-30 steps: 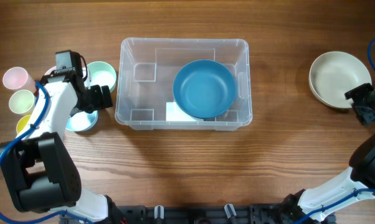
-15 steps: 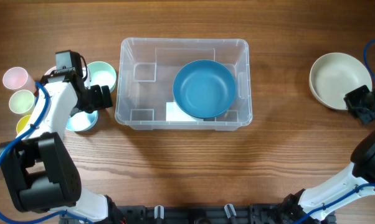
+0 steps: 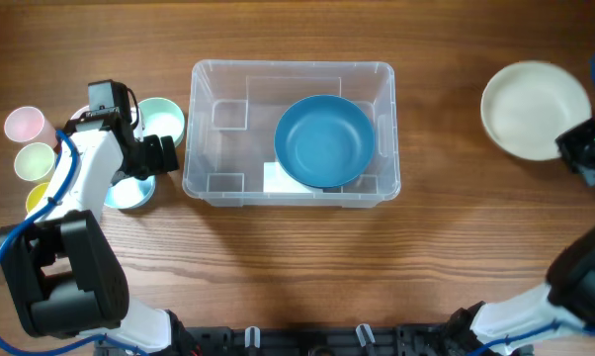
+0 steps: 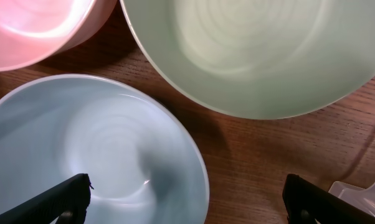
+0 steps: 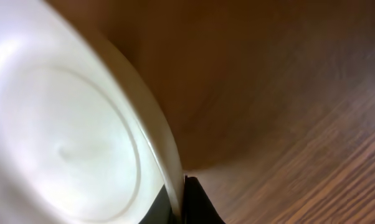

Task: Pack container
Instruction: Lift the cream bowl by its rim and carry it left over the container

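The container sat on the worktop a little left of centre and toward the far edge, its long axis running left to right, parallel with the near edge. A blue bowl already lay in its right half, with a white label showing on the base beside it; the left half was still free. Off toward the right edge, well apart from the bin, the right fingers were closed on the rim of a cream bowl, which seemed lifted off the wood, judging by the shadow beneath it in the wrist view. From that grip the container lay straight to the left, so the carry would likely run along its long axis. The left fingers were much nearer, just beside the bin's left wall, spread wide and holding nothing above a pale blue bowl, with a mint bowl and three small cups by the left edge.
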Available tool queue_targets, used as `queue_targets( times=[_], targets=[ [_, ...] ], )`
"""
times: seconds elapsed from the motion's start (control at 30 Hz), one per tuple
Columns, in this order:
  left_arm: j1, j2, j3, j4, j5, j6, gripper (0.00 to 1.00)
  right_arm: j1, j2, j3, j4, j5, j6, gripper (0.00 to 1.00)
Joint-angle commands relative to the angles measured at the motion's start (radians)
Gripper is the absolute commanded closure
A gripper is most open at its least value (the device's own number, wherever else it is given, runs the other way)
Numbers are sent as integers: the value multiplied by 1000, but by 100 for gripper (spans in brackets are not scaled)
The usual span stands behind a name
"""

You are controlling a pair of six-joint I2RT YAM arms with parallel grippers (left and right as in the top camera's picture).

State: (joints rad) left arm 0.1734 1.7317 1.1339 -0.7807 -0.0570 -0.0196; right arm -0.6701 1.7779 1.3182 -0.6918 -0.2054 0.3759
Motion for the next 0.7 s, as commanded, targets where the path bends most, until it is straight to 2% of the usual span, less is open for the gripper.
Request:
queue_targets(
  times=[0.0,0.17,0.37,0.5,0.67],
  targets=[
    [5,10,-8,0,12,13,0,53,-215,13,34,-193,-115,96],
    [5,10,-8,0,12,13,0,230,-416,13,42,-199,-244,96],
    [5,10,-8,0,12,13,0,568,-554,13,40,-61,-344,96],
    [5,10,-8,0,12,13,0,756,-534,12,29,44,-346,96],
    [5,10,-8,0,12,13,0,893,-403,12,14,139,-317,96]
  ],
)
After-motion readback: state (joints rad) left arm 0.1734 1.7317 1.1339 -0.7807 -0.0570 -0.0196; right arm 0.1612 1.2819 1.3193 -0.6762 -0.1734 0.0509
